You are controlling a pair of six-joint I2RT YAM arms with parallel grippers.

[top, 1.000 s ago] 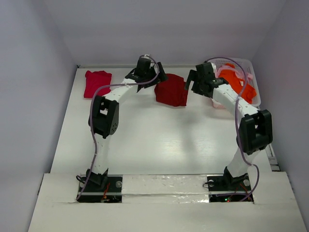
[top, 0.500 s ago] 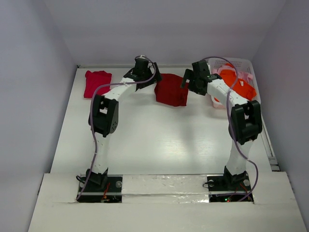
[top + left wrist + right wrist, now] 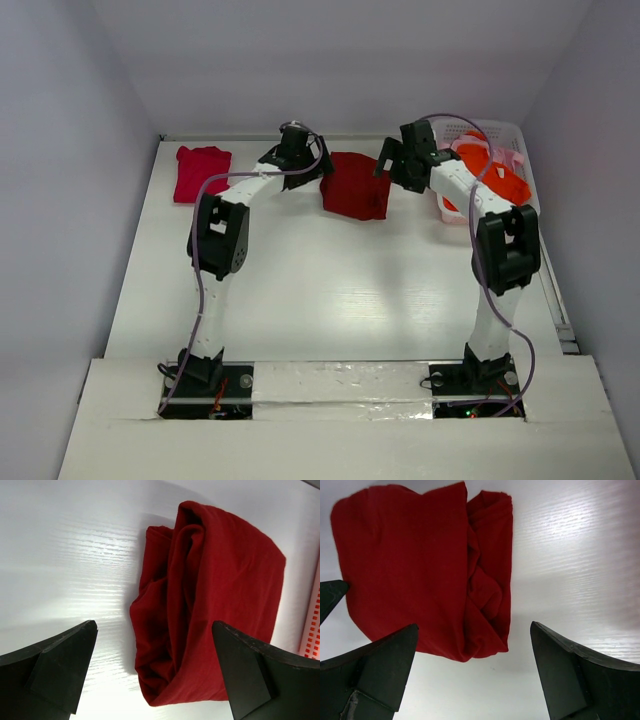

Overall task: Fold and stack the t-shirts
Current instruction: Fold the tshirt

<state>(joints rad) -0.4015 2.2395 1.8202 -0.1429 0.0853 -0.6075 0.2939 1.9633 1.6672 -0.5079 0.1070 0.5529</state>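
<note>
Looks done w/ crimson-pink tee [image 3: 200, 172]. Flanks bunched dark red tee [image 3: 355, 187], left gripper [image 3: 154, 625] & right gripper [image 3: 474, 626] both agape. Leaves orange tee [image 3: 497, 180], pale pink tee [image 3: 516, 159] in basket [image 3: 505, 127].

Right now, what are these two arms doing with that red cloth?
Both arms reach toward a bunched dark red t-shirt, the left gripper and right gripper open, one at each side, holding nothing. A crimson-pink t-shirt lies far left; the orange t-shirt and pale pink t-shirt sit in the white basket.
</note>
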